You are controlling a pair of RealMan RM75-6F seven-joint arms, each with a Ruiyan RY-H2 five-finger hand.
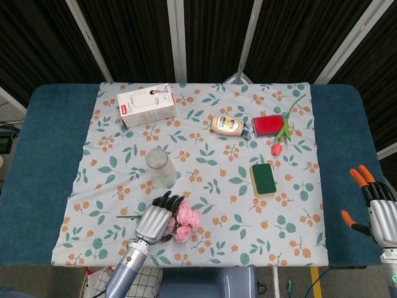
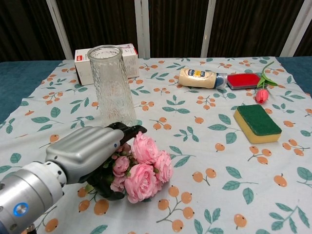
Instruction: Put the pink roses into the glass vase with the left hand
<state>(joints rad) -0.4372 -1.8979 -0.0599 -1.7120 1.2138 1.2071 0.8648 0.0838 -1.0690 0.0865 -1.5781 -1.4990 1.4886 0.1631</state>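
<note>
Bunch of pink roses [image 2: 145, 168] lying flat on the floral cloth, blooms toward the right (leafy stems hidden under the hand), clear ribbed glass vase [image 2: 112, 90] upright and empty just behind them

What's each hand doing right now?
Left hand: over the pink roses; grip cannot be told.
Right hand: open, holding nothing.

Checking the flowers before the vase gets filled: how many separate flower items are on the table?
2. The pink roses lie near the front edge, just in front of the glass vase, under the left robot hand. A single tulip lies far right, beside the red box.
</note>
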